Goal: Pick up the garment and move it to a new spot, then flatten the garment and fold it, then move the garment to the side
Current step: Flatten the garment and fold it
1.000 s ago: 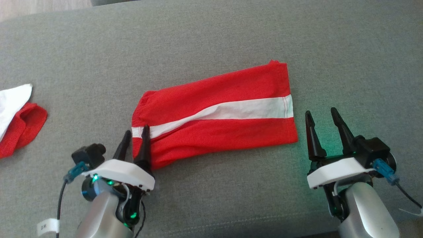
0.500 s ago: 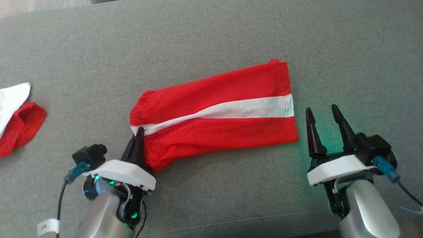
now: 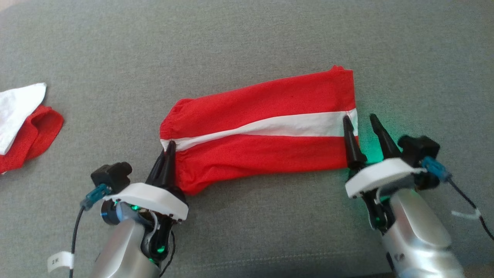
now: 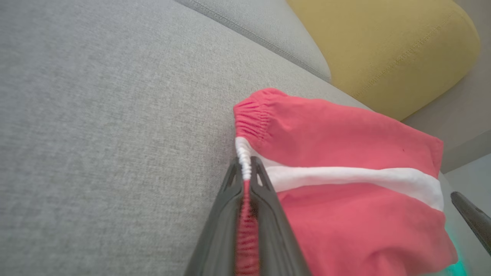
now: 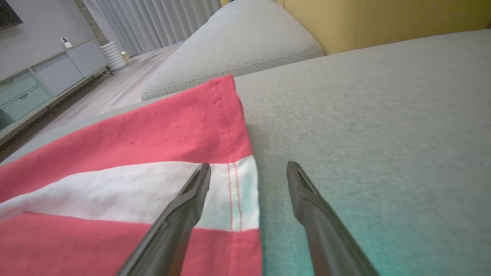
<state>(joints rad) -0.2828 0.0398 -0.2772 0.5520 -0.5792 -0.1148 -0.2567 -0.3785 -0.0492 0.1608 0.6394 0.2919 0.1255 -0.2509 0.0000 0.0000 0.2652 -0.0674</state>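
Note:
The garment [image 3: 262, 135] is a red cloth with one white stripe, lying flat and lengthwise on the grey sofa seat [image 3: 231, 38]. Its gathered elastic edge is at the left, its stitched hem at the right. My left gripper [image 3: 168, 148] is shut on the gathered edge where the stripe ends; the left wrist view shows the garment [image 4: 345, 153] pinched in that gripper [image 4: 245, 168]. My right gripper [image 3: 359, 117] is open at the hem. In the right wrist view the gripper [image 5: 249, 166] straddles the garment [image 5: 115, 153], one finger over the stripe, the other over bare sofa.
Another red and white cloth [image 3: 23, 127] lies at the far left of the seat. A yellow cushion [image 4: 383, 50] stands behind the garment. Beyond the sofa are a wood floor, curtains and a low cabinet [image 5: 38, 76].
My left gripper has closed on the garment's gathered edge. The right gripper has moved in to the hem, still open. The head view has shifted a little.

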